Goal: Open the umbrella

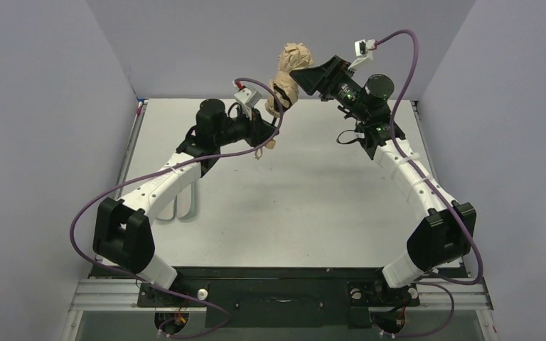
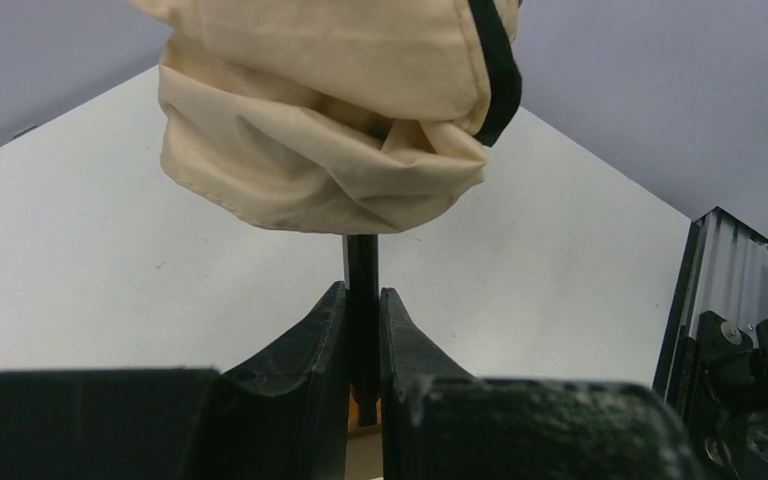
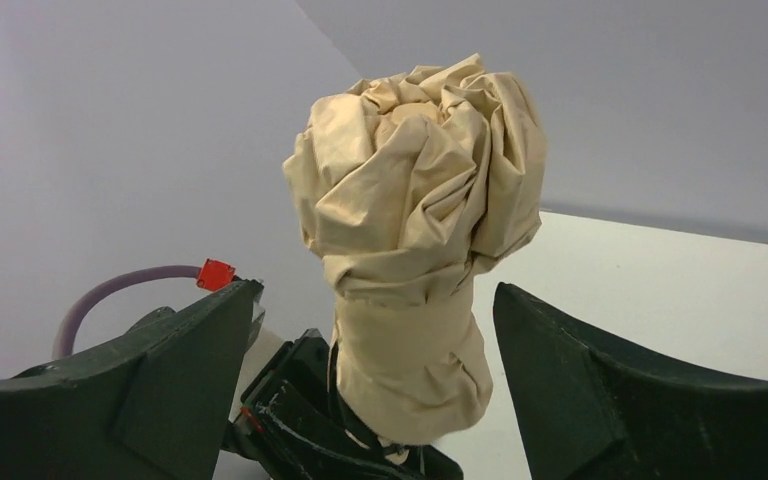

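**Now: folded umbrella held up over the far side of the table**

Plainly, the umbrella (image 1: 293, 74) is off the table (image 1: 291, 206), raised in the air between the two arms near the back wall. It is unopened. Its tan canopy (image 3: 420, 190) is bunched into a crumpled head at the top and wrapped tighter lower down.

The left gripper (image 2: 362, 300) is closed narrowly on the thin black shaft (image 2: 362, 262). The shaft runs straight up between the two dark fingers (image 2: 305, 340) and disappears into the folds of fabric above. A black edging (image 2: 500, 75) curves along the right side of the cloth in that wrist view. In the top view, the left gripper (image 1: 273, 119) sits just under the lower end of the bundle. A pale loop (image 1: 263, 148) hangs beneath it, which may be the strap, though it is too small to tell.

The right gripper (image 3: 375, 300) stands wide, with one finger on each side of the wrapped lower part of the canopy. A gap shows on the left side. The right finger (image 3: 560, 350) is very near the fabric, with no clear contact. From above, the right gripper (image 1: 311, 74) meets the bundle from the right, level with its upper half.

A purple cable (image 1: 85, 213) loops out from the left arm, and a red connector (image 3: 216, 273) shows behind the right gripper's left finger.
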Controlling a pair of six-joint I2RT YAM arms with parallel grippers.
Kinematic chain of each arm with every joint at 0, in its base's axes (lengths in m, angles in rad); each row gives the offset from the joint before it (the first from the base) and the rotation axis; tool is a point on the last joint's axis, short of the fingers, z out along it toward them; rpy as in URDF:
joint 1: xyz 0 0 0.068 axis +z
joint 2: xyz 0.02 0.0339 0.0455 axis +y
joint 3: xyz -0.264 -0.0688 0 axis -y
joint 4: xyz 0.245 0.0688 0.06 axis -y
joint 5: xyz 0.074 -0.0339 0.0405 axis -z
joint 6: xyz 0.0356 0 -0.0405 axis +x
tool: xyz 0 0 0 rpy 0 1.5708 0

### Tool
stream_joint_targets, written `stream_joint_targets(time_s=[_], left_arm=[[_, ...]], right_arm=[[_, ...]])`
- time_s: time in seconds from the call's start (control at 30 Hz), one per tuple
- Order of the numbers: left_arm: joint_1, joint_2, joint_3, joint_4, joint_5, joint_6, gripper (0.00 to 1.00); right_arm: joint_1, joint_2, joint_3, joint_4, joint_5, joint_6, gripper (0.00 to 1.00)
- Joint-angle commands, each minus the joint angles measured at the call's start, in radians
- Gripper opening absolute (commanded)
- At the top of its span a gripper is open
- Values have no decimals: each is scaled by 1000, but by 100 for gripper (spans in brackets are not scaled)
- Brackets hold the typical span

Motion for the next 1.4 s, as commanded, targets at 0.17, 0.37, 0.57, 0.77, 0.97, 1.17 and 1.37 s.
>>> stream_joint_targets(time_s=[0.17,0.37,0.57,0.77,0.97,1.17,1.37], left_arm=[[-11,-57,69,118,170,5,0],[-11,-55,92,78,213,36,0],[-9,-9,164,-72,236,117,0],[-7,3,182,-151,240,162,0],[0,12,210,-245,160,223,25],[-12,46,267,-353,37,290,44],[-45,62,278,-486,-61,418,34]], right_arm=[[43,113,112,155,-147,75,86],[57,142,114,174,-154,81,81],[71,160,177,187,-130,72,45],[72,137,175,182,-112,45,3],[72,108,180,172,-75,10,0],[76,106,190,184,-64,27,0],[83,101,216,171,-59,4,0]])
